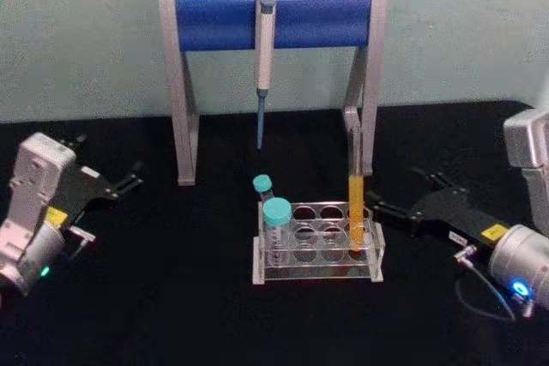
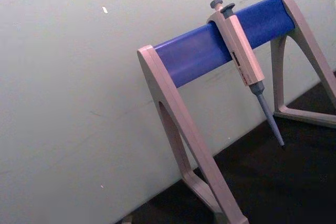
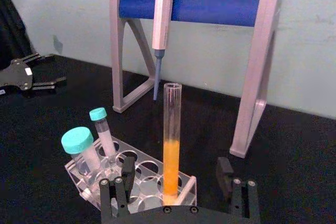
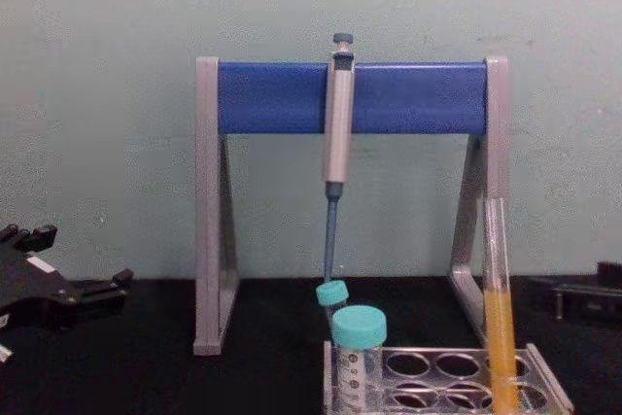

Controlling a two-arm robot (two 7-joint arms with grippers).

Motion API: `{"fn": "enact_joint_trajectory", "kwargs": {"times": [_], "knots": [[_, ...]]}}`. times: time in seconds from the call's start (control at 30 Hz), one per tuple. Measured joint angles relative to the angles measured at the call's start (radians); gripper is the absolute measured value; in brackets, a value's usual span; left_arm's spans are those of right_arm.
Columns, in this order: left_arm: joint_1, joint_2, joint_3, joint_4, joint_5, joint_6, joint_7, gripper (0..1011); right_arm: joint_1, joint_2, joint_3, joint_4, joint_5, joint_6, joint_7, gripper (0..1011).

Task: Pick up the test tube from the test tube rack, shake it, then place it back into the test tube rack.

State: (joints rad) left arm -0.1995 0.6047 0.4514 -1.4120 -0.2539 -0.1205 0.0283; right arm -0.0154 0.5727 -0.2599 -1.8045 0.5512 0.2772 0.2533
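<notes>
I am seeing the right gripper (image 1: 407, 195) released, jaws spread, sitting just beside the right end of the rack (image 1: 317, 276) and clear of the test tube (image 1: 356, 212). The test tube is standing upright in a right-end hole, long axis vertical, open mouth up, orange liquid low. I am judging it light, stiff, slippery and breakable; the bare glass above the liquid is offering the hold. The left gripper (image 1: 107, 207) is parked released at the worktop's (image 1: 171, 323) left, well apart.

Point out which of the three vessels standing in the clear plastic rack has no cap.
The long thin glass test tube holding orange-yellow liquid, at the right end of the clear rack; both short vials at its left end wear teal screw caps.
</notes>
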Motion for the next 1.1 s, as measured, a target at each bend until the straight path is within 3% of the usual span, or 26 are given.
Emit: {"fn": "enact_joint_trajectory", "kwargs": {"times": [0.53,1.1], "knots": [[0.000,0.000,0.000,0.000,0.000,0.000,0.000,1001,0.093,-0.057,-0.044,0.086,-0.019,0.037,0.013,1000],[0.000,0.000,0.000,0.000,0.000,0.000,0.000,1001,0.159,-0.103,-0.078,0.173,-0.041,0.026,0.029,1000]]}}
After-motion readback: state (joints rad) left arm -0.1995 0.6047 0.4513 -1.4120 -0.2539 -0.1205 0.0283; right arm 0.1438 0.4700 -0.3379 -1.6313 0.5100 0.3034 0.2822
